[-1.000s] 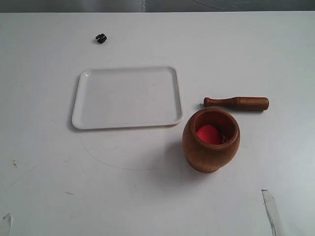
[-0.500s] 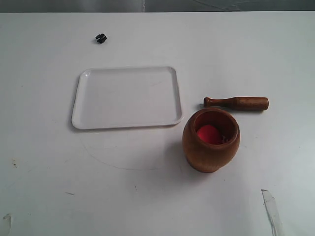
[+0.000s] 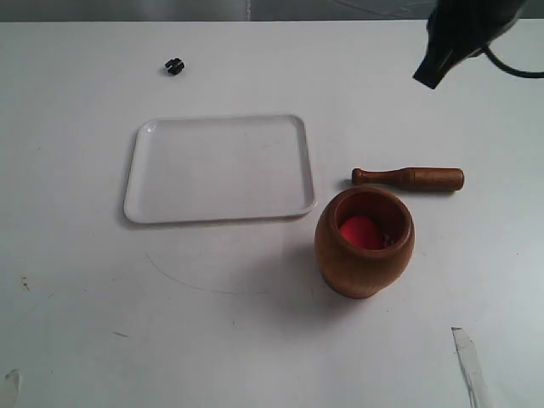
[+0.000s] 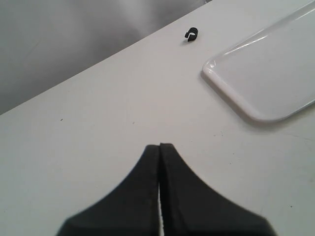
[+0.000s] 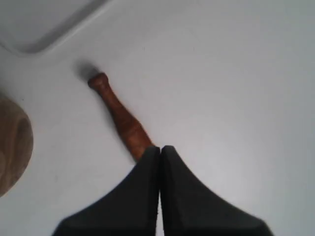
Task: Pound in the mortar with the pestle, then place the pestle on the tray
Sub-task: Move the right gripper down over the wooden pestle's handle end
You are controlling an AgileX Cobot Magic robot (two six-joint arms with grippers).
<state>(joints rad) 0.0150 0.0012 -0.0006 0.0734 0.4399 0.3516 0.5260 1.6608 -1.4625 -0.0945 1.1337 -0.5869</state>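
The brown wooden mortar (image 3: pixel 365 243) stands upright right of centre with a red ball (image 3: pixel 360 231) inside; its side shows in the right wrist view as the mortar (image 5: pixel 12 145). Just behind it the dark pestle (image 3: pixel 408 178) lies flat on the table, knobbed end toward the white tray (image 3: pixel 219 168). My right gripper (image 3: pixel 427 75) hangs high at the back right, shut and empty, above the pestle (image 5: pixel 119 116), whose thick end its fingers hide. My left gripper (image 4: pixel 160 146) is shut and empty over bare table near the tray's corner (image 4: pixel 266 78); it is outside the exterior view.
A small black clip (image 3: pixel 174 65) lies on the table at the back left, also seen as the clip (image 4: pixel 191 34). Clear tape strips sit at the front edge, one at the right (image 3: pixel 469 365). A faint curved mark runs below the tray.
My right arm has come into the exterior view at the top right; earlier no arm showed. Mortar, pestle and tray have not moved.
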